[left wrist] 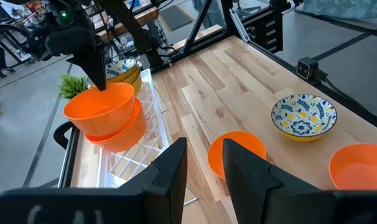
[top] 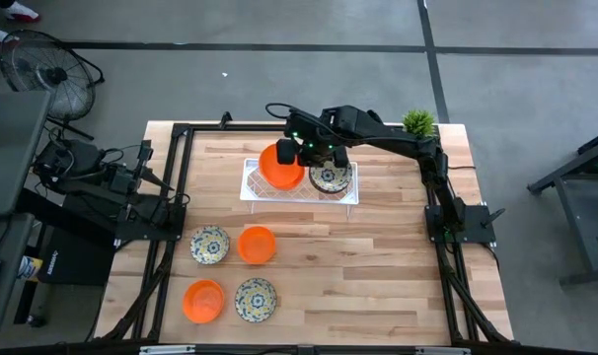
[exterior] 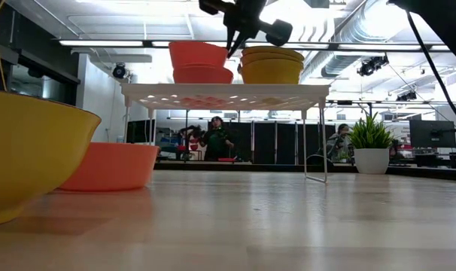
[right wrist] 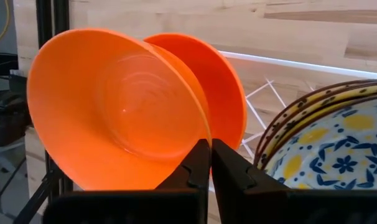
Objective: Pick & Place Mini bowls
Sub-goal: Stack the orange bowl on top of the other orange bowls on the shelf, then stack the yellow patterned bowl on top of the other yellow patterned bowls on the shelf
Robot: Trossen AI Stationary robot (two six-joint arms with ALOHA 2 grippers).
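On the white lattice tray (top: 252, 189) stand two stacks of mini bowls: orange ones (top: 279, 168) and blue-and-yellow patterned ones (top: 331, 178). My right gripper (right wrist: 209, 149) is over the tray between the stacks, shut on the top orange bowl (right wrist: 114, 106). That bowl is nested in a second orange bowl (right wrist: 229, 93). Nearer the front, two orange bowls (top: 257, 245) (top: 203, 301) and two patterned bowls (top: 209, 245) (top: 255, 300) rest on the table on their bases. My left gripper (left wrist: 204, 158) waits open at the table's left edge. My right gripper pinches the top orange bowl's rim (right wrist: 198, 134) on the side toward the patterned stack, one finger inside the bowl and one outside. The fingers slant down from above. The bowl tilts a little in the lower orange bowl (left wrist: 114, 130); whether they touch I cannot tell.
The tray stands raised on thin legs (exterior: 323, 135) at the table's far middle. A potted plant (top: 418, 122) is at the far right corner. Black frame rails (top: 171, 197) run along the table's left and right edges. Bare wood lies right of the loose bowls.
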